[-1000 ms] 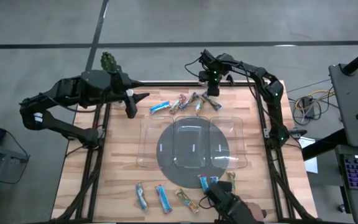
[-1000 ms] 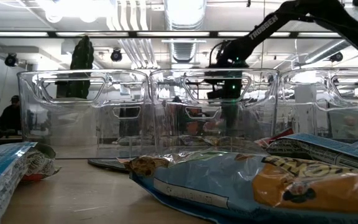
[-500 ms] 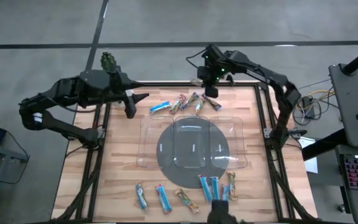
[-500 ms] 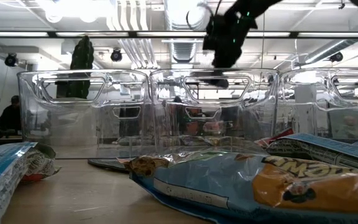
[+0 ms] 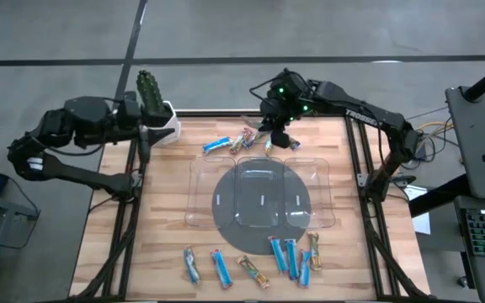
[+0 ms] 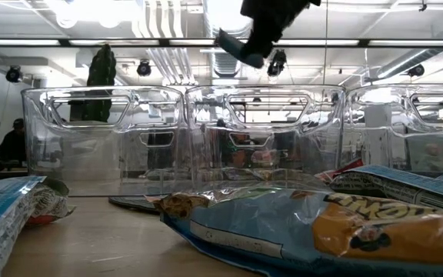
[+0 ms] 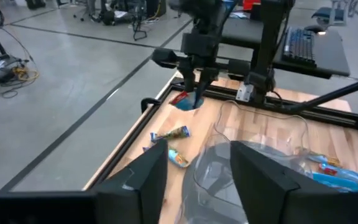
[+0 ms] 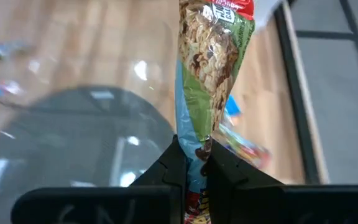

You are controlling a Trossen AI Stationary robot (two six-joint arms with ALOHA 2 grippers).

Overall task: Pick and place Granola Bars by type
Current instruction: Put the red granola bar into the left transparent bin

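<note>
Wooden slats are carrying a clear compartment tray (image 5: 259,195) mid-table. Beyond its far edge the right gripper (image 5: 276,128) is pinching a multicoloured granola bar (image 8: 209,74); only the right wrist view is showing its red-green wrapper running lengthwise away from the fingers. At the far-left corner, the left gripper (image 7: 194,180) is waiting, fingers spread.

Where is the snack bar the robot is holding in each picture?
High view: green-and-red wrapped granola bar, sticking out left of the right gripper's fingers, beyond the clear plastic tray's far edge.
Low view: hanging top centre above the tray.
Left wrist view: dangling beyond the tray.
Right wrist view: centre.
</note>
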